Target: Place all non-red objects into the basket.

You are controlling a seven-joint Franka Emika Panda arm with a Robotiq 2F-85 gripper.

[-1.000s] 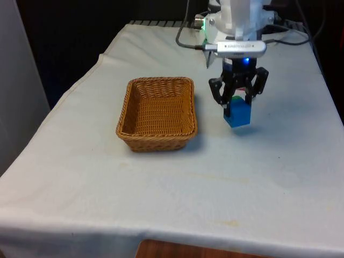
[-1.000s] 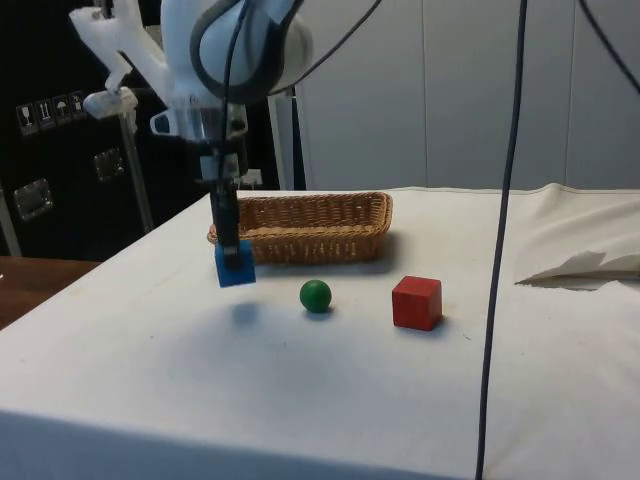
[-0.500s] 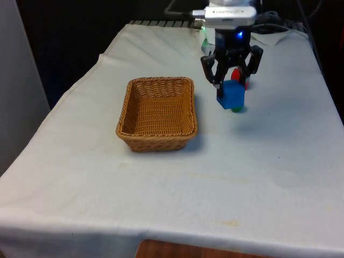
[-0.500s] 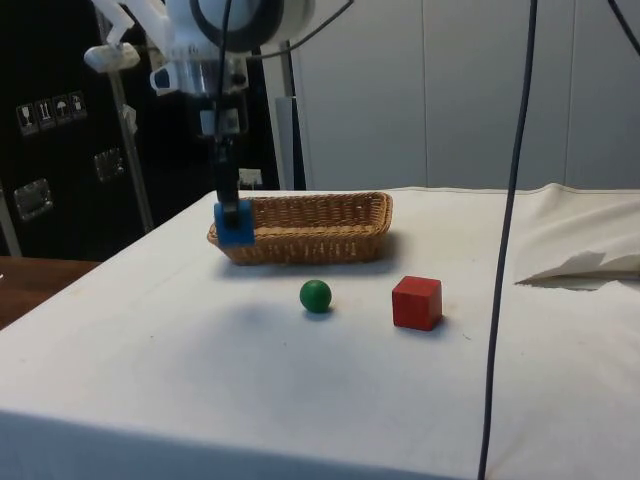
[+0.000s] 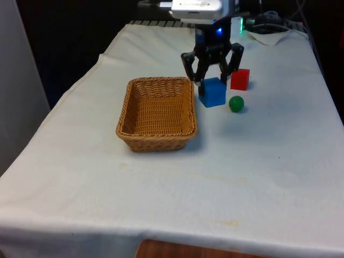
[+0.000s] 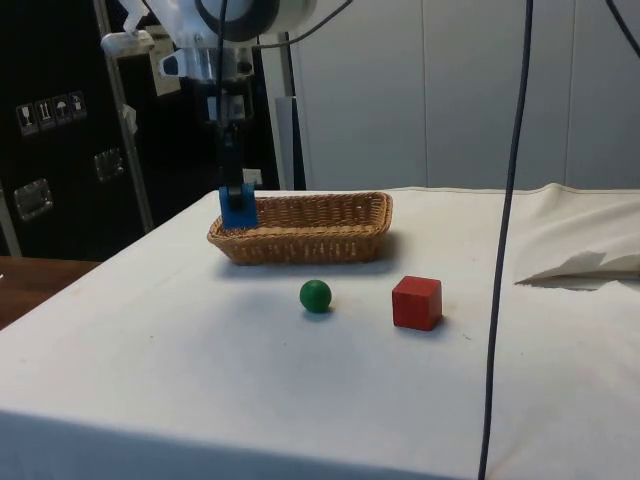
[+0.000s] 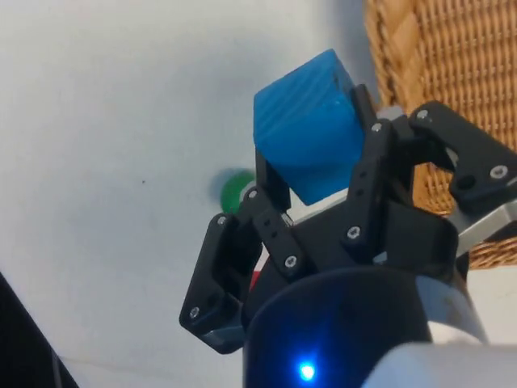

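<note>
White cloth covers the worktop (image 5: 161, 188). Over the last second the end effector (image 5: 212, 80), clamped on the blue cube (image 5: 212, 92), has lifted and travelled toward the wicker basket (image 5: 157, 112); it now hangs just beside the rim. Release looks close. A green ball (image 5: 236, 103) still waits on the cloth beside the red cube (image 5: 239, 79), which stays out.

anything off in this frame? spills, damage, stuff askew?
Nothing stands out. The claw holds the blue cube in the air beside the basket, which sits upright and intact with nothing in it. The green ball and red cube rest apart on the cloth.
</note>
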